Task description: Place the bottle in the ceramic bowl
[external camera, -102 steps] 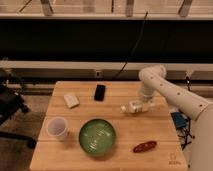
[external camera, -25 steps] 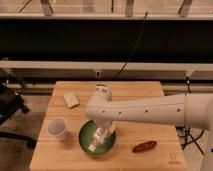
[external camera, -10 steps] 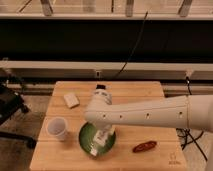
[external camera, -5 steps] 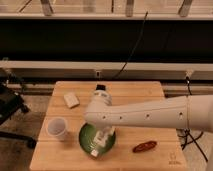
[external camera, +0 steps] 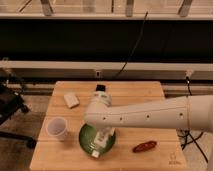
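Note:
The green ceramic bowl point(external camera: 86, 138) sits on the wooden table near its front edge, left of centre. My white arm reaches in from the right and ends over the bowl. My gripper point(external camera: 103, 136) points down into the bowl and is shut on the small white bottle point(external camera: 98, 148). The bottle is tilted, with its cap end low at the bowl's front rim. The arm hides the back part of the bowl.
A white plastic cup point(external camera: 56, 128) stands just left of the bowl. A whitish rectangular block point(external camera: 71, 100) lies at the back left. A black object point(external camera: 101, 89) shows behind the arm. A reddish-brown item point(external camera: 144, 146) lies right of the bowl. The table point(external camera: 142, 94) ends close in front.
Over ten seconds the arm has carried the bottle from the table's right side to the bowl. In the last second the bottle has sunk slightly lower into the bowl.

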Controlling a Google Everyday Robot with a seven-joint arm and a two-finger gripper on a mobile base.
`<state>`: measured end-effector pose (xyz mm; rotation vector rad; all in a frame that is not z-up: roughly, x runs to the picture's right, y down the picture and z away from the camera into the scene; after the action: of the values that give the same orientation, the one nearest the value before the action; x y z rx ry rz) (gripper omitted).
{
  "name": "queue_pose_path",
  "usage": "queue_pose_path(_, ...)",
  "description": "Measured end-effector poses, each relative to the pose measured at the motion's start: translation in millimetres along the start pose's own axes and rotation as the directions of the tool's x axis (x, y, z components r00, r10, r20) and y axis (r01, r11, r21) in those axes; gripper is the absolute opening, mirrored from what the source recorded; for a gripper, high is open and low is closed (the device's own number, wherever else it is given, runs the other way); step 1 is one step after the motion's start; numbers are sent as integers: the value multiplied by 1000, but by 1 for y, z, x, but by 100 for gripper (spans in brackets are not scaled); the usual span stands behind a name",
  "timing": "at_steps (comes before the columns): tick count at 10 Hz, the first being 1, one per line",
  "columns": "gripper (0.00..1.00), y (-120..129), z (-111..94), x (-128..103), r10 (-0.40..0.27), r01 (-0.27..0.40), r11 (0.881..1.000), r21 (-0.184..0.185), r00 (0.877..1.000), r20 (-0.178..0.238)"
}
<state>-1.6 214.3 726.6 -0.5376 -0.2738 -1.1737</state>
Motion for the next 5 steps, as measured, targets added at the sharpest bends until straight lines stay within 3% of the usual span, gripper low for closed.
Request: queue_pose_path(5,4,0,1,-2,-45,45,999,2,999,-4)
